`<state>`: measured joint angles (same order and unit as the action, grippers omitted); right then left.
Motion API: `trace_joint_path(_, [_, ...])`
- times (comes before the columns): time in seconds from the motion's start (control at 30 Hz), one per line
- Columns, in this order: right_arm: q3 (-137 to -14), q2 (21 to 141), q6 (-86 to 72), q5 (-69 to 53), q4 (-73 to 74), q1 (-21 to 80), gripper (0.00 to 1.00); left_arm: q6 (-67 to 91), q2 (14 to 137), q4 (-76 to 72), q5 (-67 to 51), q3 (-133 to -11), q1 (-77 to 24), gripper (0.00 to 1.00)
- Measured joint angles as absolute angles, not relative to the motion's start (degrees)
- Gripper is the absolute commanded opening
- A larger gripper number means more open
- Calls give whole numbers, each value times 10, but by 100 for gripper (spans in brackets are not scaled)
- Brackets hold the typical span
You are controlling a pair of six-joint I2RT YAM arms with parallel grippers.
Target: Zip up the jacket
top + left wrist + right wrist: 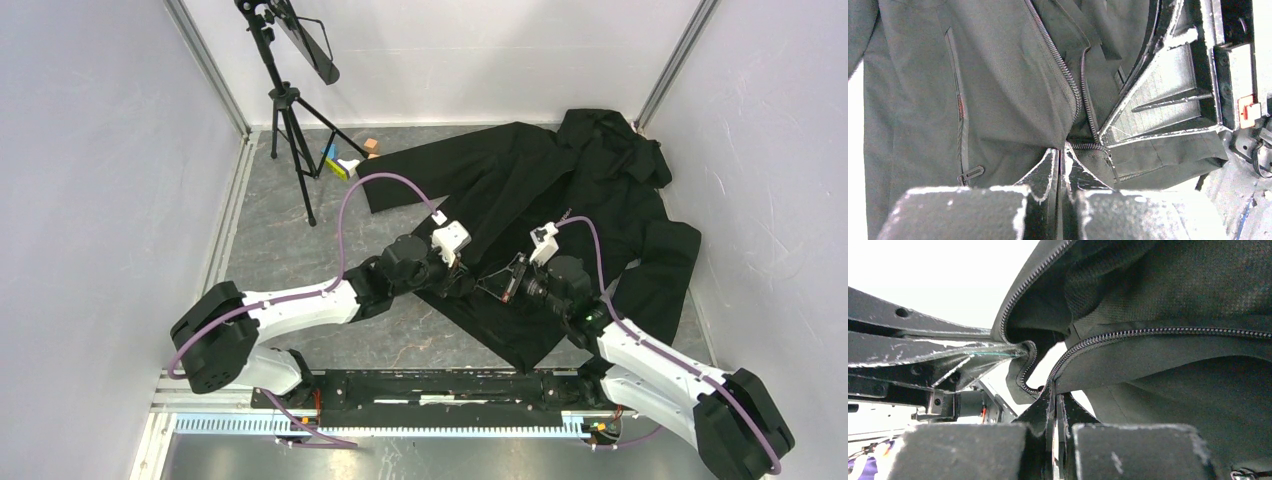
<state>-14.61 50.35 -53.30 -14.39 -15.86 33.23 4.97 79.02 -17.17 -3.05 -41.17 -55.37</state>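
The black jacket (590,190) lies spread on the grey table, hood at the far right, hem toward the arms. Its front zipper (1068,80) is open, with two tooth rows meeting near the hem. My left gripper (468,278) is shut on the hem edge of one front panel (1023,100), its jaws pressed together at the zipper's lower end (1061,150). My right gripper (505,283) faces it, shut on the other panel's zipper edge (1128,335), with the fabric lifted above its jaws (1054,390). The two grippers are almost touching.
A black tripod (290,120) with a tilted panel stands at the far left. Small coloured blocks (345,160) lie by its feet, near the jacket's sleeve. White walls close in the table on the left, right and back. A zip pocket with a pull (969,174) shows on the left panel.
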Motion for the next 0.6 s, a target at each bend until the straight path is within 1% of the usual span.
trace_joint_path(0.2, [-146, 504, -542, -156, -166, 327, 0, 47, 790, -163, -29, -412, -561, 2])
trace_joint_path(0.27, [-145, 501, -542, -157, -166, 327, 0, 46, 790, -155, -25, -416, -561, 15])
trace_joint_path(0.37, [-142, 496, -542, -157, -166, 325, 0, 57, 791, -136, -16, -432, -562, 39])
trace_joint_path(0.4, [-141, 497, -542, -157, -167, 325, 0, 66, 793, -127, -14, -440, -562, 44])
trace_joint_path(0.5, [-139, 500, -542, -158, -173, 325, 0, 110, 801, -102, -14, -469, -562, 66])
trace_joint_path(0.53, [-138, 502, -542, -159, -178, 325, 0, 129, 803, -92, -15, -477, -561, 70])
trace_joint_path(0.6, [-135, 505, -542, -159, -186, 325, 0, 163, 805, -79, -16, -484, -561, 74])
